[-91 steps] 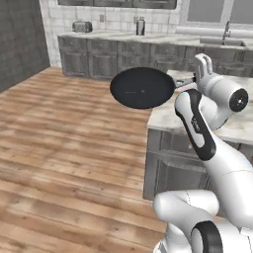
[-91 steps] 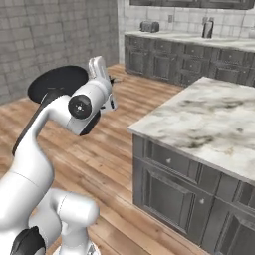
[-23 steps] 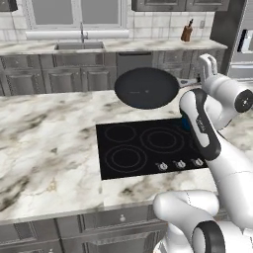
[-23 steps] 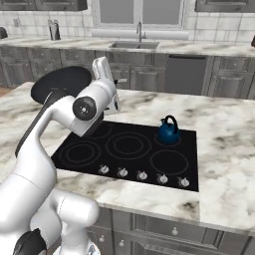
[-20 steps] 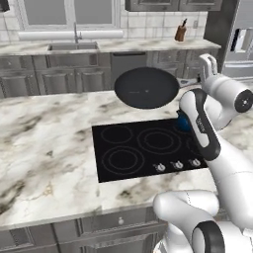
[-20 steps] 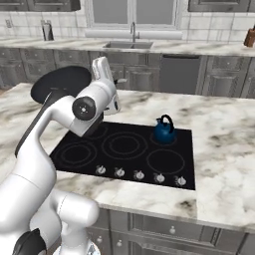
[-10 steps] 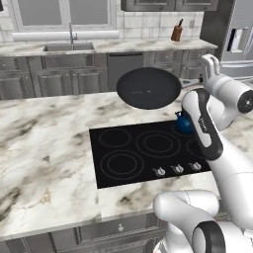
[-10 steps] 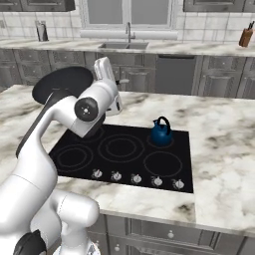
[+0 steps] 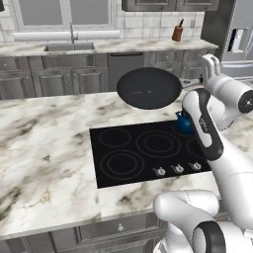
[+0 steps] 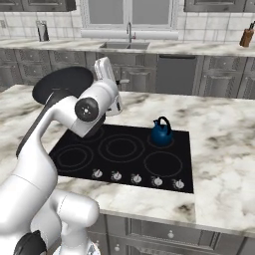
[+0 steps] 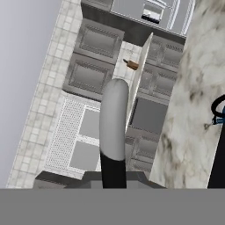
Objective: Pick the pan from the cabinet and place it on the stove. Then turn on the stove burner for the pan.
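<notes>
The black pan (image 9: 148, 88) hangs in the air above the far edge of the stove (image 9: 101, 158), tilted toward the camera. My gripper (image 9: 201, 79) is shut on its handle, to the pan's right. From the right base view the pan (image 10: 62, 83) shows left of my gripper (image 10: 101, 78), above the stove (image 10: 130, 167). The hand view looks along the silver-grey handle (image 11: 114, 118) clamped in my gripper (image 11: 113, 178). Ring-marked burners (image 9: 122, 163) lie bare at the stove's left. A row of silver knobs (image 9: 175, 169) runs along its front. Grey cabinets are in view.
A small blue kettle (image 9: 184, 123) sits on the back right burner (image 10: 161, 132). The stove is set in a marble island counter (image 9: 44, 163). Behind it runs a back counter with a sink (image 9: 69, 47) and a knife block (image 9: 177, 34). A fridge (image 9: 239, 39) stands at far right.
The whole scene has shifted as the base drove: from a wood-floor aisle to the island, now facing the stove. The pan stays in my gripper, in the same pose relative to the cameras.
</notes>
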You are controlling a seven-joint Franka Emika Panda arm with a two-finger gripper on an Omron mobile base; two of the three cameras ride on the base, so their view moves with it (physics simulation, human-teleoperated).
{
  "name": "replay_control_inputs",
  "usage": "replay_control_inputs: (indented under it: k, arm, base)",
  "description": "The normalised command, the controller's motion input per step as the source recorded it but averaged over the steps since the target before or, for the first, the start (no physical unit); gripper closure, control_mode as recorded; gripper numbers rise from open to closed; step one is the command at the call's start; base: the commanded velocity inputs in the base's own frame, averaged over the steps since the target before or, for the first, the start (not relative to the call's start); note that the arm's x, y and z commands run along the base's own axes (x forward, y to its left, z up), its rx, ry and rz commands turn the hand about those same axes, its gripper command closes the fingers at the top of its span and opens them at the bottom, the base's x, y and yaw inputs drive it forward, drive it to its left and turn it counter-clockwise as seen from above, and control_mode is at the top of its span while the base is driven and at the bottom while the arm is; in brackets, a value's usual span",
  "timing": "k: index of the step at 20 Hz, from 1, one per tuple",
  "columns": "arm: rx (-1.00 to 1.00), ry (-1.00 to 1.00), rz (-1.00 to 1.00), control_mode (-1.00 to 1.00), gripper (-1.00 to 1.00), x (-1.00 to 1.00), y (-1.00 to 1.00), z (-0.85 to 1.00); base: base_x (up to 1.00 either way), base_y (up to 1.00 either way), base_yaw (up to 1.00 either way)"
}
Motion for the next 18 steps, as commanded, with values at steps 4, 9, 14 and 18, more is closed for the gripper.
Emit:
replay_control_inputs:
  k: [4,9,14,18]
  arm:
    - [0.00,0.09,0.00,-1.00,1.00,0.40,0.11,-0.19]
    - [-0.02,0.12,0.02,-1.00,1.00,0.66,0.31,-0.42]
    - [-0.01,0.08,0.05,-1.00,1.00,0.63,0.30,-0.43]
    - [0.00,0.03,0.06,-1.00,1.00,0.46,0.14,-0.42]
  base:
    - [0.00,0.00,0.00]
    - [0.00,0.00,0.00]
    - [0.00,0.00,0.00]
    - [0.00,0.00,0.00]
